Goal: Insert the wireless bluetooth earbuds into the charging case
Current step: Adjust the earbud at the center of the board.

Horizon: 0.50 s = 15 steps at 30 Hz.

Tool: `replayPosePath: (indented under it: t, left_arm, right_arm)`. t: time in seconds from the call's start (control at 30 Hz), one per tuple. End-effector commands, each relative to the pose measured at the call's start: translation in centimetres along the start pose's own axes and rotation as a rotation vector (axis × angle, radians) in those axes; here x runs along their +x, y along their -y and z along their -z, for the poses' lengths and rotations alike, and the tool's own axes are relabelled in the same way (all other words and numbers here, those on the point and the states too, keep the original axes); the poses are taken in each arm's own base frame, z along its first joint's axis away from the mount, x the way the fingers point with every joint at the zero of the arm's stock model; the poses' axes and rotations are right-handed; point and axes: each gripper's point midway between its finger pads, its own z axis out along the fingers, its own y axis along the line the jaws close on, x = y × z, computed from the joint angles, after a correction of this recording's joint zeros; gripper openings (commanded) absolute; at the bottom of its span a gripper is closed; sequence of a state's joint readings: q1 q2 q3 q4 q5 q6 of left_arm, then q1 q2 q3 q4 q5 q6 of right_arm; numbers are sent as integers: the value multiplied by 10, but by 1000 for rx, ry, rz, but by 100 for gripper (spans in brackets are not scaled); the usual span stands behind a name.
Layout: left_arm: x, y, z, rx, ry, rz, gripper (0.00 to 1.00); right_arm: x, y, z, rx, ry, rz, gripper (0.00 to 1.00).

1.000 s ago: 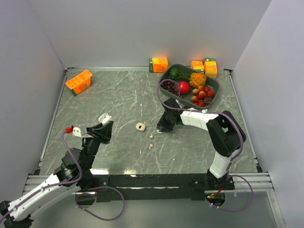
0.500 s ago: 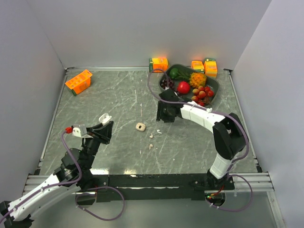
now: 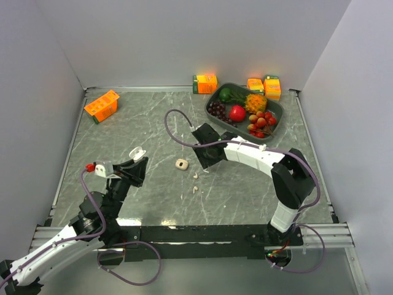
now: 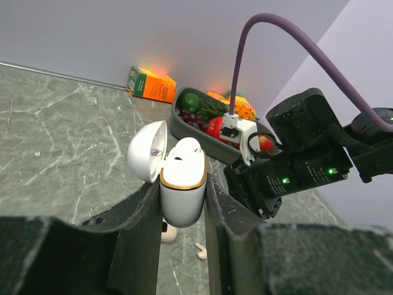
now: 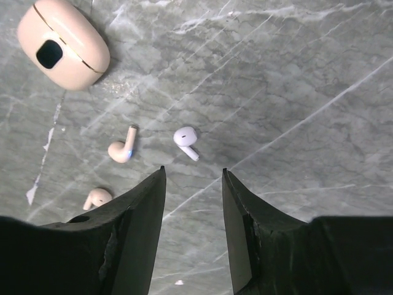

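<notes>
My left gripper [image 3: 136, 162] is shut on a white gold-rimmed charging case [image 3: 136, 152], held upright above the table with its lid open. In the left wrist view the case [image 4: 182, 190] sits between the fingers, and a white earbud [image 4: 186, 147] sits in it. My right gripper [image 3: 203, 163] is open and empty, low over the table. In the right wrist view its tips [image 5: 193, 173] stand just short of a white earbud [image 5: 185, 140]. Two beige earbuds [image 5: 121, 147] [image 5: 97, 198] lie to its left. A closed beige case [image 5: 63, 44] lies beyond them [image 3: 181, 164].
A dark tray [image 3: 277, 110] of fruit stands at the back right, with orange cartons behind it [image 3: 264, 86] and beside it [image 3: 205, 83]. Another orange carton [image 3: 101, 105] lies at the back left. Walls close in the table on three sides.
My right gripper, already at the loose earbuds beside the beige case, has risen and turned. The left arm and the white case have not moved.
</notes>
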State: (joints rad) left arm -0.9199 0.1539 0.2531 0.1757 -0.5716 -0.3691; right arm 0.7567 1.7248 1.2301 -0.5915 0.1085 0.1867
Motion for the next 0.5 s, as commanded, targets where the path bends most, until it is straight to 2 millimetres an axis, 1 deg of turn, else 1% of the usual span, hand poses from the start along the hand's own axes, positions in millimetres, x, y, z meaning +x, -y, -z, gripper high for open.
replayPosePath:
  t: [0.0, 0.17, 0.47]
  left_arm:
    - [-26, 12, 1, 41, 61, 33, 1]
    - [-25, 11, 1, 37, 59, 38, 1]
    - [-24, 9, 2, 25, 56, 36, 1]
  right_arm:
    - [-4, -5, -8, 32, -12, 108, 52]
    - [2, -15, -18, 1, -21, 118, 54]
    - [5, -21, -32, -12, -39, 119, 53]
